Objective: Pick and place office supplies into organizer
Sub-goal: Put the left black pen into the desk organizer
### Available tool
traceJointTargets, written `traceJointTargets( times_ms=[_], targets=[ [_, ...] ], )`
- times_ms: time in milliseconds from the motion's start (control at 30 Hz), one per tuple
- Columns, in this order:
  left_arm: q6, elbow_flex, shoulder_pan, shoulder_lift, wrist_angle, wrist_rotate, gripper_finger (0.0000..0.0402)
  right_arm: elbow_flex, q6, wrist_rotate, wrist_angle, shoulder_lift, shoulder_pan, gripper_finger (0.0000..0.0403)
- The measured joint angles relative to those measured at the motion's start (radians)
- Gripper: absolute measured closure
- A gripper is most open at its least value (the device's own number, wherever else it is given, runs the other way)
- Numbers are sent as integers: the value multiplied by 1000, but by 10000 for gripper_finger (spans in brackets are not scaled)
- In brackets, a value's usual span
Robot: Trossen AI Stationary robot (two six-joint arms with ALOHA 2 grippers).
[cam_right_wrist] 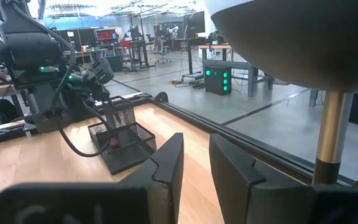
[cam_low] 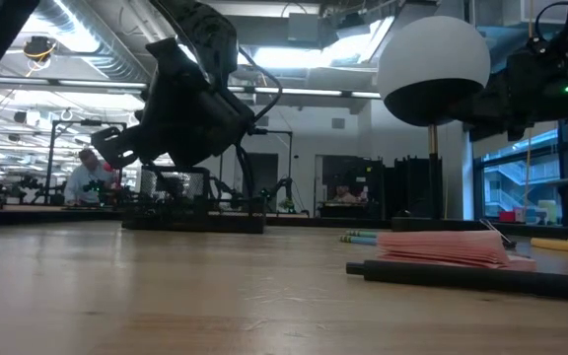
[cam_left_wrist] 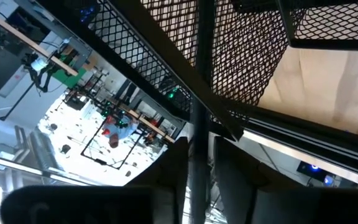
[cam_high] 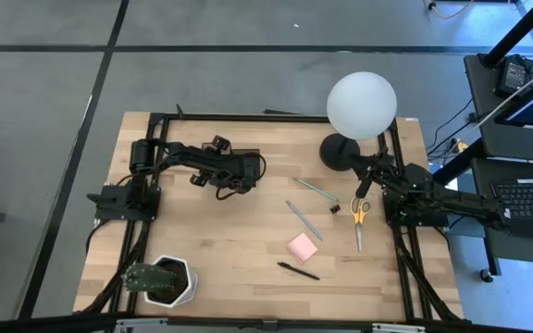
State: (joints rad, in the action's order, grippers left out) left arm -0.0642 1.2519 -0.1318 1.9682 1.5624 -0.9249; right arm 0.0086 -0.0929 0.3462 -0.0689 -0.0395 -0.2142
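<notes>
Nearest the front edge of the table we see the white hexagonal plant pot at the left corner and a black pen lying loose toward the middle. Just beyond the pen sits the pink sticky-note pad, flat on the wood. In the low view the pad rests right behind the pen.

Farther back we find a thin grey-green pencil lying at a slant, with a tiny black binder clip off to its right. The yellow-handled scissors lie to the right of these, blades pointing toward the front. A second pencil lies beyond them.

Our right gripper waits above the scissors' handles, near the black base of the globe lamp. In its wrist view the fingers stand a small gap apart with nothing between them.

On the left side our left gripper hangs at the black mesh organizer, which sits toward the far left of the table, well apart from the loose supplies. Its wrist view shows the organizer's mesh wall close up, and a thin dark upright piece stands in the narrow gap between the fingers. We cannot tell what it is or whether it is gripped.
</notes>
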Motion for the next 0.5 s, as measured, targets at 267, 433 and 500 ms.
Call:
traceJointTargets(
  times_ms=[267,433,500],
  targets=[
    [-1,1,0,0,3,-1,301,0,0,0,0,0,0,322],
    [12,39,13,-20,8,12,298,0,-2,0,0,0,0,322],
    [19,71,28,-37,8,12,300,0,-3,0,0,0,0,322]
  ],
)
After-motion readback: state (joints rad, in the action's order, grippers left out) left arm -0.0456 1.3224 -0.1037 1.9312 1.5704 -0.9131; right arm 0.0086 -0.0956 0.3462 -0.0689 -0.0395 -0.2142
